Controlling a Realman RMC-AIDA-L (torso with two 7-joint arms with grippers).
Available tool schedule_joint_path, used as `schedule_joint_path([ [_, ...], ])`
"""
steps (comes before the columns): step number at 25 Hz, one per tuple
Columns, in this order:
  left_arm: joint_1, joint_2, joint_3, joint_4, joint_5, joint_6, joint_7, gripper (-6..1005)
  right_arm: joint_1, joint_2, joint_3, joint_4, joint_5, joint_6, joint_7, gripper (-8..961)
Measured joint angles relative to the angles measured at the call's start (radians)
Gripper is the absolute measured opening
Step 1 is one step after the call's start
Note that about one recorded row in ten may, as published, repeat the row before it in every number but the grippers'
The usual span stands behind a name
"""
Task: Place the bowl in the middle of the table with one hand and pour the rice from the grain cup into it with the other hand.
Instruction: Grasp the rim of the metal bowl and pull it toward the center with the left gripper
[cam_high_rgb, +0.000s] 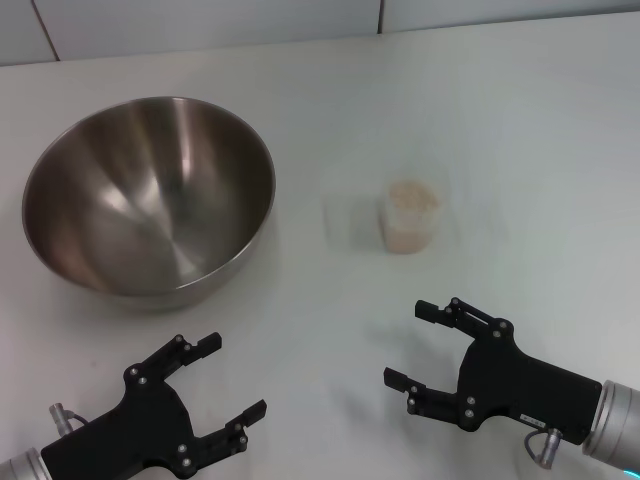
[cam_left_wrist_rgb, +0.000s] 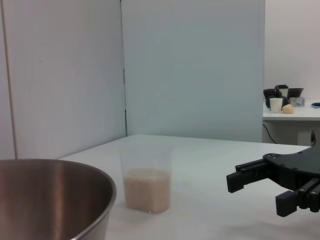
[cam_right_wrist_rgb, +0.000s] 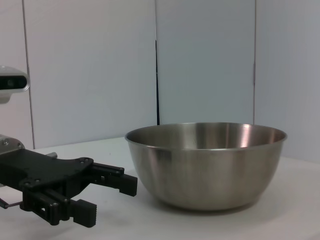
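A large steel bowl (cam_high_rgb: 150, 195) sits empty on the left side of the white table (cam_high_rgb: 500, 130), well away from the centre, its brushed inside catching the light. To its right, nearer the middle, the small clear grain cup (cam_high_rgb: 410, 217) stands upright and apart from the bowl, holding a pale heap of rice (cam_high_rgb: 411, 197) that fills roughly its lower half. At the near edge, the left gripper (cam_high_rgb: 232, 380) hovers just in front of the bowl with its black fingers spread wide, holding nothing. The right gripper (cam_high_rgb: 418, 343) hangs in front of the cup, its jaws likewise wide apart and empty, clear of both cup and bowl. Pale wall panels (cam_high_rgb: 200, 25) stand behind the table.
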Motion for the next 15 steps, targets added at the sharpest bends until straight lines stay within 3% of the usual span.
schedule_joint_path([
  [10, 0.007, 0.001, -0.002, 0.000, -0.002, 0.043, 0.003, 827, 0.001, 0.000, 0.000, 0.000, 0.000, 0.005, 0.002, 836],
  [13, 0.026, 0.004, -0.065, 0.000, -0.012, 0.138, 0.012, 821, 0.002, 0.000, 0.000, 0.000, 0.000, 0.005, 0.002, 835],
  [14, 0.033, 0.008, -0.154, 0.009, -0.018, 0.192, -0.015, 819, 0.003, 0.000, 0.000, 0.000, 0.000, 0.004, 0.003, 835],
  [15, 0.033, 0.008, -0.154, 0.009, -0.018, 0.192, -0.015, 817, 0.003, 0.000, 0.000, 0.000, 0.000, 0.004, 0.003, 835],
])
